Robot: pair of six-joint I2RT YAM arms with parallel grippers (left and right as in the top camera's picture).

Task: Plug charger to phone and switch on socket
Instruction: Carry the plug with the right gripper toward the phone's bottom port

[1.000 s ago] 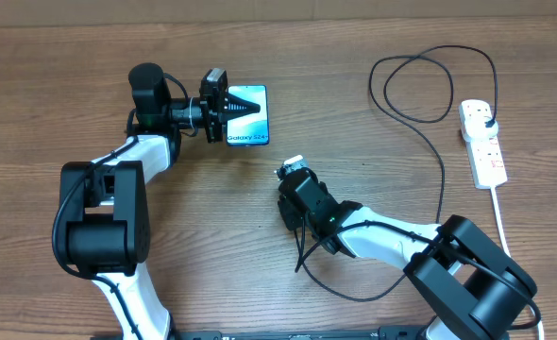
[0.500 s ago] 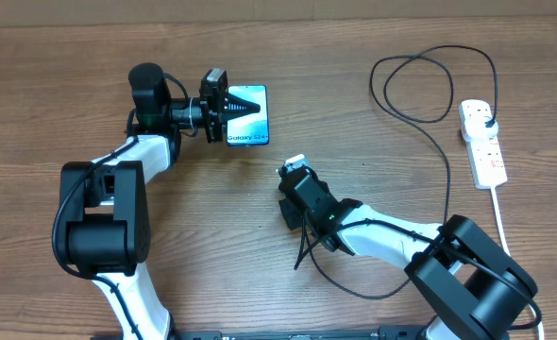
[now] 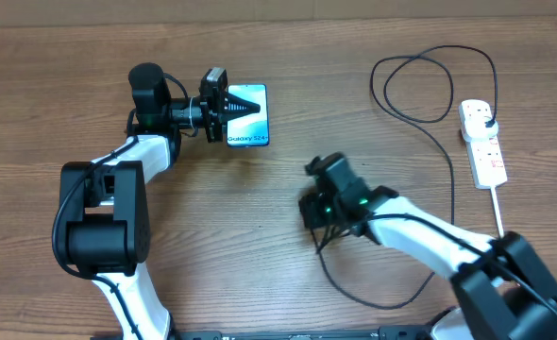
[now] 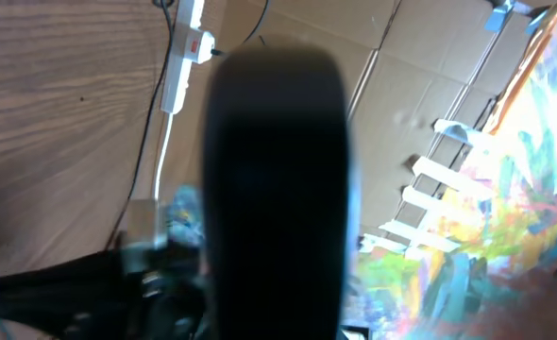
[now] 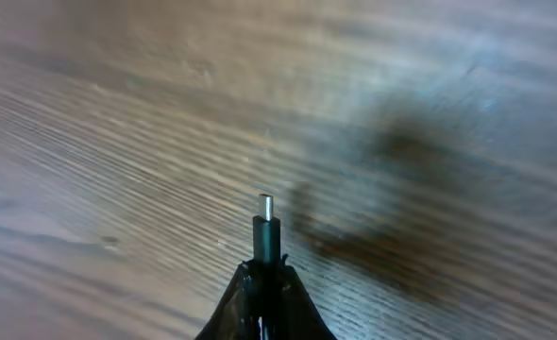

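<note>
Across the wooden desk (image 3: 354, 76), the phone (image 3: 252, 115) is clamped by the left gripper (image 3: 233, 109); the charger (image 5: 266, 234) tip is pinched in the closed right gripper (image 5: 266, 276), well apart from the phone; if skewed on approach, the tip could be jammed against the port.
</note>
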